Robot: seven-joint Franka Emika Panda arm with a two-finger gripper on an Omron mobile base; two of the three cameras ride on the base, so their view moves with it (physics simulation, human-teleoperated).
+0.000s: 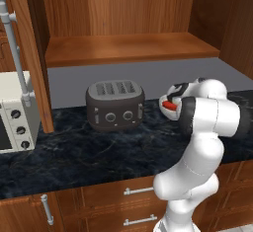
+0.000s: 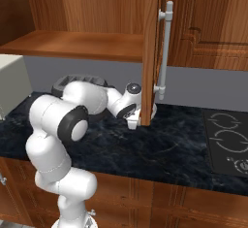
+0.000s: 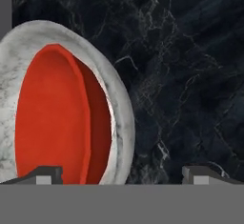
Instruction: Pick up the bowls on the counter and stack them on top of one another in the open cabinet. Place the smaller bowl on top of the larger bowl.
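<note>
Your pincer (image 3: 121, 175) stands spread wide and grasps nothing, its tips over the counter (image 3: 190, 75). In the hand view the red bowl (image 3: 57, 118) sits nested inside the speckled white-grey bowl (image 3: 121, 123), both by the pincer's left tip; that tip overlaps the red bowl's edge. Their mouths face you, seen as tall ovals. From the left base view, a sliver of red (image 1: 169, 105) shows just behind the wrist, near the toaster (image 1: 115, 105).

Robot arm (image 1: 197, 142): glossy white rounded segments joined by dark grey-black collar rings; black circular joint cap with grey centre behind the hand; white wrist housing; two small dark grey fingertips (image 3: 45, 174) with paler square pads.
</note>
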